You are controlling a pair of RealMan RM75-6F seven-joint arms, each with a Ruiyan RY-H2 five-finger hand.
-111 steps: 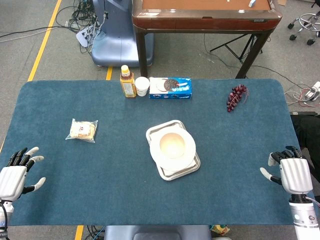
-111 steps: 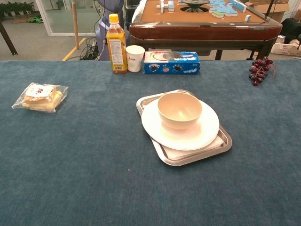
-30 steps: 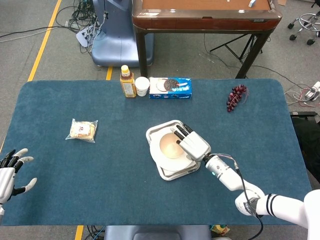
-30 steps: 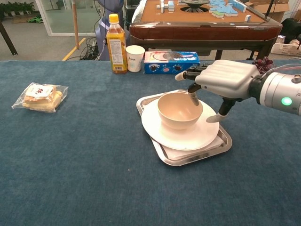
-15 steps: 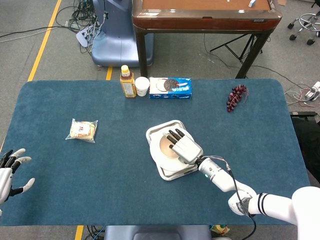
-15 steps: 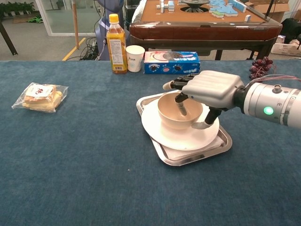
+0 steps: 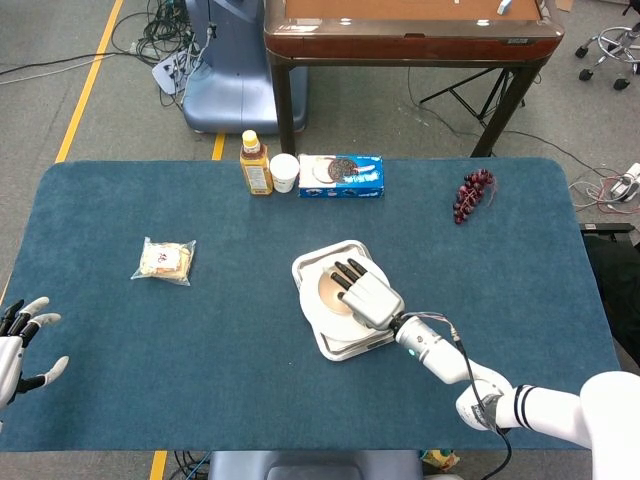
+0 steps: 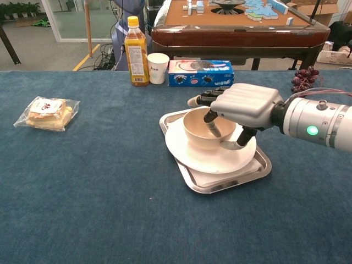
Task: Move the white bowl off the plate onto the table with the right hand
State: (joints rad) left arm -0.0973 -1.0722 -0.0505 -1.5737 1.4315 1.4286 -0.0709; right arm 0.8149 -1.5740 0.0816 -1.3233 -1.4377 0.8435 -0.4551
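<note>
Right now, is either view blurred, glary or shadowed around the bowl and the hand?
Head view: sharp and evenly lit, no glare; the right hand covers much of the bowl. Chest view: also sharp, with soft light; a finger casts a faint shadow inside the bowl, the plate shows no hot spots, and the tray has only a mild sheen along its rim.

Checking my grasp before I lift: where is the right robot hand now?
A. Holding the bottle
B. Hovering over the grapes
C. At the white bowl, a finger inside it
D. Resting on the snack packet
C: the right robot hand sits over the white bowl, one finger dipping inside its rim.
</note>
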